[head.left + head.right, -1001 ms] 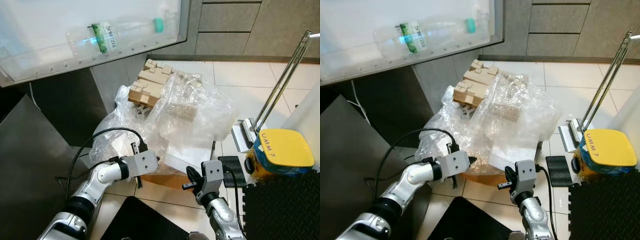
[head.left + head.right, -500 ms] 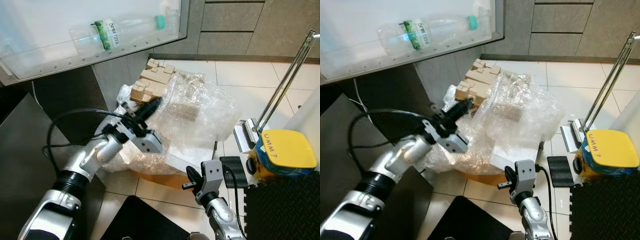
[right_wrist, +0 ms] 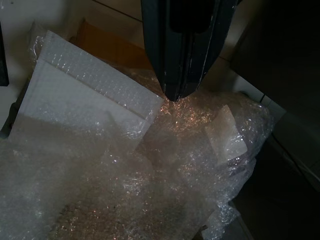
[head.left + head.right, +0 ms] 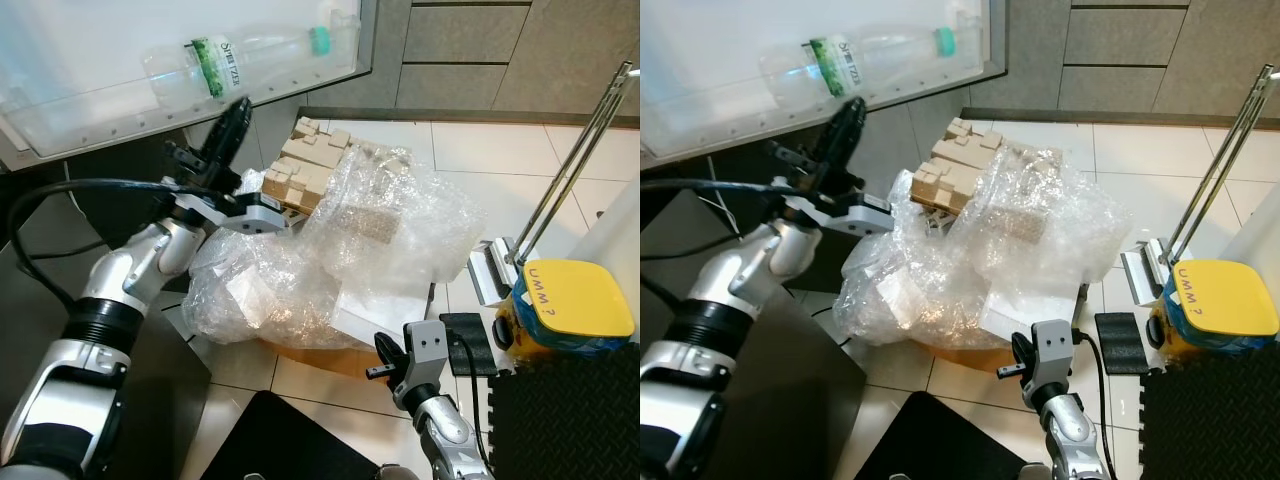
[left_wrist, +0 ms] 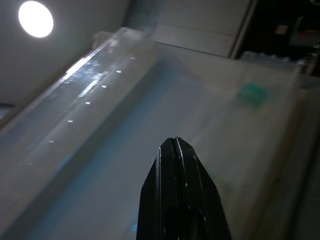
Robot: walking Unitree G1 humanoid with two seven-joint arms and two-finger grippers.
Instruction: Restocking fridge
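A clear plastic bottle [image 4: 250, 55] with a green label and green cap lies on its side in the fridge door shelf [image 4: 110, 118] at the upper left. My left gripper [image 4: 240, 108] is raised just below that shelf, pointing up at the bottle, with its fingers shut and nothing held. In the left wrist view the shut fingertips [image 5: 175, 143] face the clear shelf wall, with the bottle's green cap [image 5: 251, 93] blurred behind it. My right gripper [image 4: 384, 354] is held well above the floor, shut and empty, and its fingertips [image 3: 177, 94] point at bubble wrap.
A big heap of bubble wrap [image 4: 385, 230] with brown pulp packing [image 4: 300, 165] and a white padded envelope [image 3: 75, 95] covers the floor in front. A yellow-lidded tub [image 4: 565, 300], a black foam mat [image 4: 570, 410] and slanted metal rods [image 4: 570, 160] stand at the right. A dark panel [image 4: 50, 330] is at the left.
My left arm has swung up from well above the floor, past the bubble wrap, to just under the door shelf. The right arm has stayed where it was.
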